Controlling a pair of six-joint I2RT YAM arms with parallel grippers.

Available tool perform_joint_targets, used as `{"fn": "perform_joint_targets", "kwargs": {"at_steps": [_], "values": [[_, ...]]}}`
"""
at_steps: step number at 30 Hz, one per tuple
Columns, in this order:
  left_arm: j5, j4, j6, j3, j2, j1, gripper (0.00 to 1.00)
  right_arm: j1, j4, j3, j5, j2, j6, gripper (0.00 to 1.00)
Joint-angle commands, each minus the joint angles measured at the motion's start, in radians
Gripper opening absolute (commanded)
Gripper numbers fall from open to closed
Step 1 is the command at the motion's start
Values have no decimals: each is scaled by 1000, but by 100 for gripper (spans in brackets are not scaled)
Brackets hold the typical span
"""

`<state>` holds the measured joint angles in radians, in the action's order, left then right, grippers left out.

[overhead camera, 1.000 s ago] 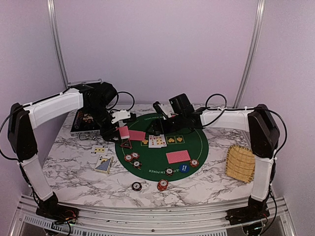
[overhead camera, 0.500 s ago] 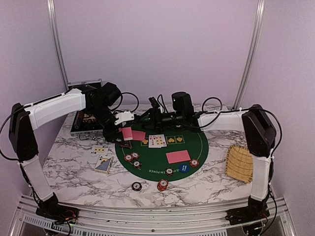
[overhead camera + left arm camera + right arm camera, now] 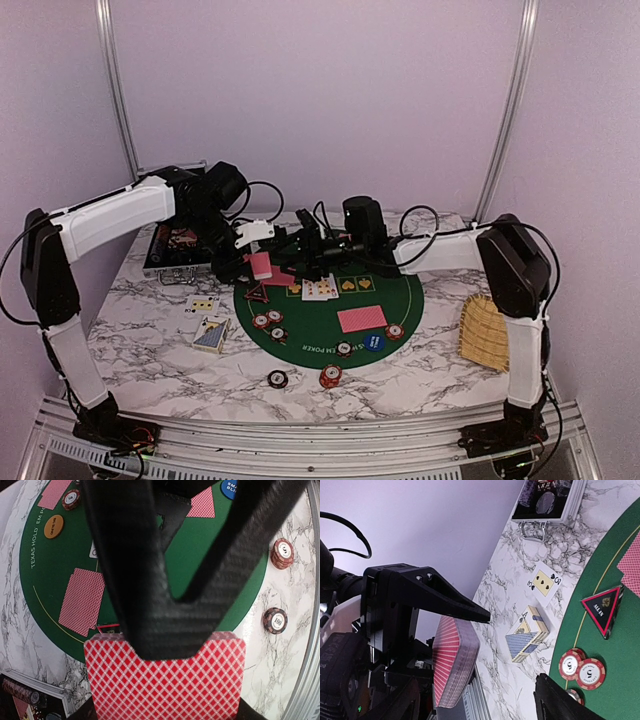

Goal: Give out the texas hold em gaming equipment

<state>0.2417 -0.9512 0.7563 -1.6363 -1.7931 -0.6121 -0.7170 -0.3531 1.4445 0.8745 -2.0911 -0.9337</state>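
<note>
One deck of red-backed cards (image 3: 451,660) sits pinched in my left gripper (image 3: 165,647), held above the far-left edge of the green mat (image 3: 405,290). Jaws wide, right gripper (image 3: 290,258) hangs just beside the deck. Dealing step, I judge. Next: close on the top card only, peel it off.

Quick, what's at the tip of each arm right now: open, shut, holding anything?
Left end effector: closed on the deck of red-backed cards.
Right end effector: open, holding nothing, close to that deck.
</note>
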Motion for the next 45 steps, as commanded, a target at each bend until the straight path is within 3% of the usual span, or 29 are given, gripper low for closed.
{"fn": "perform_joint_targets", "kwargs": {"at_steps": [1, 9, 23, 33, 39, 45], "values": [[-2, -20, 6, -38, -20, -6, 0, -27, -115, 24, 35, -47, -89, 76], [5, -16, 0, -53, -36, -8, 0, -45, -214, 68, 54, -112, -195, 76], [-1, -6, 0, -42, -45, -15, 0, -62, -216, 187, 63, -213, -260, 76], [-18, 6, 6, -29, -43, -15, 0, -41, -72, 183, 72, -204, -186, 65], [-27, 17, 6, -20, -39, -15, 0, -12, -20, 136, 72, -162, -155, 52], [-32, 23, 6, -13, -35, -12, 0, 0, 54, 130, 73, -130, -93, 50]]}}
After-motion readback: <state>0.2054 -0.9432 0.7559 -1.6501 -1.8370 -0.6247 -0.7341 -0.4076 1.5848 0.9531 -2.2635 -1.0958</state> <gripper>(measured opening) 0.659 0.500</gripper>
